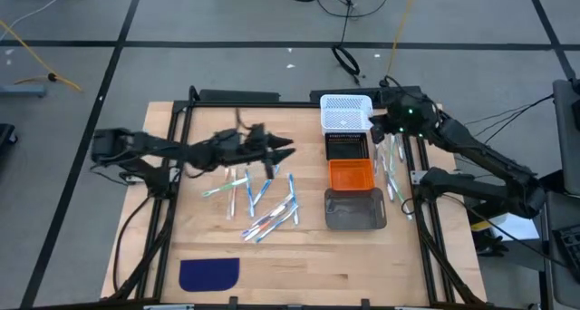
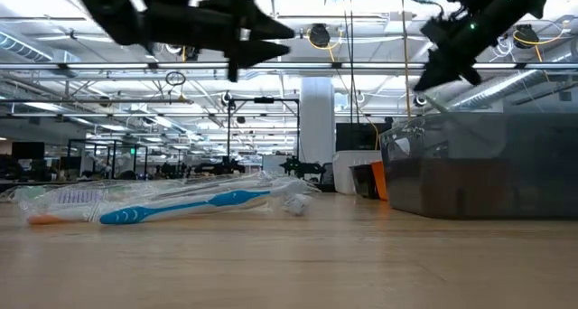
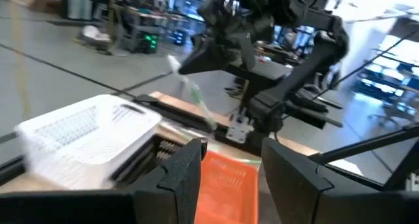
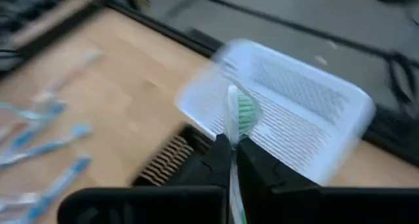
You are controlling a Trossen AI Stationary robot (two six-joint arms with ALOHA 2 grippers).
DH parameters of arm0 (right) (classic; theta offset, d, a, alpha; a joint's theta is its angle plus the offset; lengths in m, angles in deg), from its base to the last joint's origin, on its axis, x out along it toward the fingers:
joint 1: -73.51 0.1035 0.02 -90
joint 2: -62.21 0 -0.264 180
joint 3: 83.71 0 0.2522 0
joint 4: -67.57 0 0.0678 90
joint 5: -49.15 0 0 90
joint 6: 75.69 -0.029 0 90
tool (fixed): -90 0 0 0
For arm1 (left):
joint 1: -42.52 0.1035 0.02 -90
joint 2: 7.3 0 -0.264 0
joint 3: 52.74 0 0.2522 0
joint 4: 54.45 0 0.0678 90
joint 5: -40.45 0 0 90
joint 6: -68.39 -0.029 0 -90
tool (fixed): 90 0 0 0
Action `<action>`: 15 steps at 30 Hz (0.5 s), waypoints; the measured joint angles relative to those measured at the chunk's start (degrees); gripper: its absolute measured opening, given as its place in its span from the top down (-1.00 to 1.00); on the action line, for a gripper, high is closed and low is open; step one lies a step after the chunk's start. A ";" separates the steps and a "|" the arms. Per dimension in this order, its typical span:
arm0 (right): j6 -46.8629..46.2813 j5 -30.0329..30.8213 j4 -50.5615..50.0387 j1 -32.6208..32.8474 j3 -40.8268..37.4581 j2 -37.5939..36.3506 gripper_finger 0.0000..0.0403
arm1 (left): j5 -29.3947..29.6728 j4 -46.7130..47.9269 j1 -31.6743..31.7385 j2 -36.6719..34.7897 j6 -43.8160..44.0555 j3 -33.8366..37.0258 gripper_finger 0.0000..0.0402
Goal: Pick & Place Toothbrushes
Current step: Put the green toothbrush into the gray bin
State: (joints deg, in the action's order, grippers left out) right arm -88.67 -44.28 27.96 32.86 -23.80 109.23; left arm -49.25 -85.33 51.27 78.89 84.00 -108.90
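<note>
Left arm: dark, jointed, enters the high view from nine o'clock and reaches level toward three o'clock, above the table's middle.
Left gripper (image 1: 288, 150): held in the air, its two dark fingers (image 3: 180, 175) parted with a gap between them, nothing between them.
Left wrist: roughly horizontal, pointing toward the right arm.
Right arm: dark, jointed, comes in from four o'clock in the high view and bends back toward ten o'clock, its wrist showing a small green light.
Right gripper (image 1: 379, 129): raised off the table, fingers (image 4: 219, 160) pressed together on a thin green-headed clear plastic toothbrush (image 4: 239, 116), which sticks out past the fingertips.
</note>
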 joint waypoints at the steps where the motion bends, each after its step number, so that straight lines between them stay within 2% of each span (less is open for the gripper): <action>1: -0.37 -0.03 1.71 1.36 0.00 -0.02 0.99 | -1.12 -0.06 0.18 2.02 -0.02 -1.99 0.20; 5: -0.90 -0.07 9.07 6.38 0.00 0.42 0.99 | -5.27 -0.05 0.28 9.93 -0.30 -10.42 0.20; 15: -1.34 -2.77 22.83 15.73 0.00 0.81 0.99 | -9.47 0.17 0.12 24.09 0.13 -27.65 0.20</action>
State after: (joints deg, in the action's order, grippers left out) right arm -90.01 -47.05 50.79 48.60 -23.80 110.04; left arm -58.72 -85.17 51.40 102.98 84.14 -136.55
